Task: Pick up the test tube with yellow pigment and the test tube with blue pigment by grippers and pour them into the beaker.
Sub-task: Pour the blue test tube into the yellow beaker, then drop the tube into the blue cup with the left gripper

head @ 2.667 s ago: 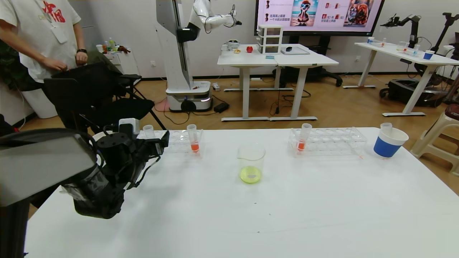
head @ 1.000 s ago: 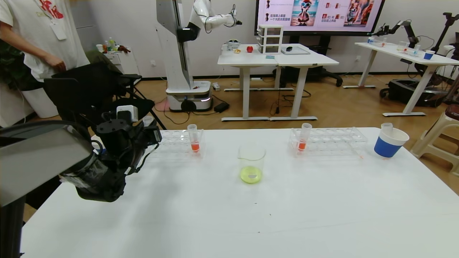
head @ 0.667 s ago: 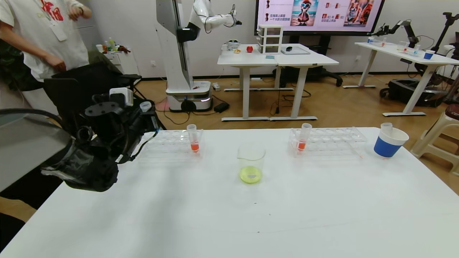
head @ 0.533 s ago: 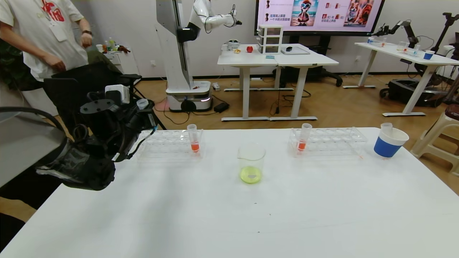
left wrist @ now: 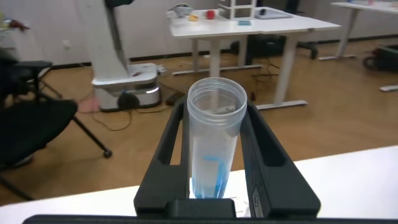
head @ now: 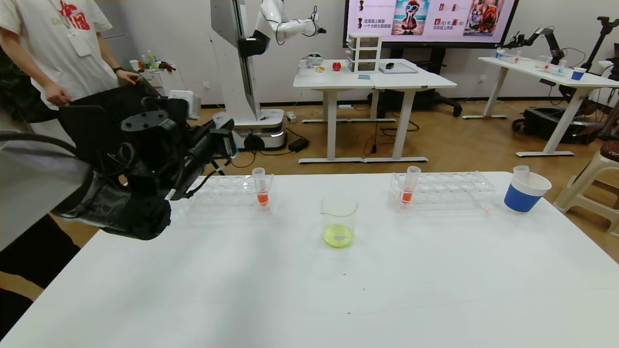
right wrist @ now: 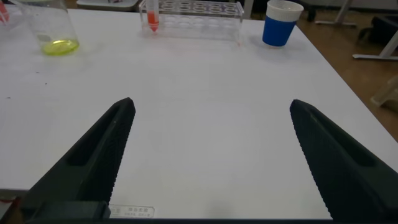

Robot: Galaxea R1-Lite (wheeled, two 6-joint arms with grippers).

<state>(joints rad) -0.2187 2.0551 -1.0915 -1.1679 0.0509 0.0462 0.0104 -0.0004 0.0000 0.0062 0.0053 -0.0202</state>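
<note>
1. While our black two-fingered left gripper (head: pixel 223 140) hangs above the table's left rear corner, it is clamped on the slim clear test tube with blue pigment (left wrist: pixel 211 146), held upright, open mouth up, a little cyan liquid at its rounded bottom.
2. Our right gripper (right wrist: pixel 211 155), fingers spread wide and empty, idles low over the near right of the table.
3. The small clear glass beaker (head: pixel 339 221) stands mid-table, well apart from the tube, with yellow-green liquid already pooled inside; we judge the yellow pour done and the blue one in hand.
4. To do it well, we should carry the tube level over the beaker's rim, clear of the clear plastic rack (head: pixel 232 189) and its orange-red tube (head: pixel 261 186), then tip slowly.
5. The white table (head: pixel 309 290) is bare in front; a second rack (head: pixel 442 189) and a blue paper cup (head: pixel 526 192) sit at the right rear. Behind are desks, a wall screen and a person in a white shirt (head: pixel 58 46).
</note>
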